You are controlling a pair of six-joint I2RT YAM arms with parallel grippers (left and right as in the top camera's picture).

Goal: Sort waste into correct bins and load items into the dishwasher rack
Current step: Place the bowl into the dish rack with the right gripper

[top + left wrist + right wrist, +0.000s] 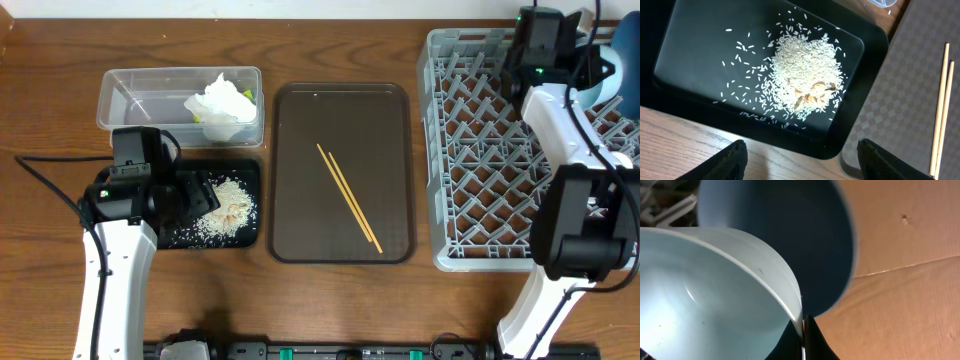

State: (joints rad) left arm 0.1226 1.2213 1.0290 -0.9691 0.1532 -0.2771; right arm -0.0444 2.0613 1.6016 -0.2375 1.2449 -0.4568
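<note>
- Loose white rice scraps (805, 75) lie heaped in the shallow glossy black tray (690, 50), with stray grains scattered around the heap and a few tan bits in it.
- The left gripper (805, 165) hangs over the tray's near edge, fingers spread apart and holding nothing.
- Just behind the black tray, the clear plastic tub (130, 100) holds the crumpled white paper napkin (222, 103); a bit of yellow-green wrapper (246, 96) shows at its side.
- Beside both bins, the flat brown serving tray (300, 150) carries the pair of thin wooden chopsticks (350, 200), lying close together on a diagonal.
- The large grey plastic dishwasher rack (480, 180) stands on the wooden table (60, 50) to the right.
- At the rack's far right corner, the right gripper (802, 340) is pinched on the rim of the white bowl with pale blue rim (705, 295).
- The dark blue round plate (805, 235) stands just to the right of the bowl.
</note>
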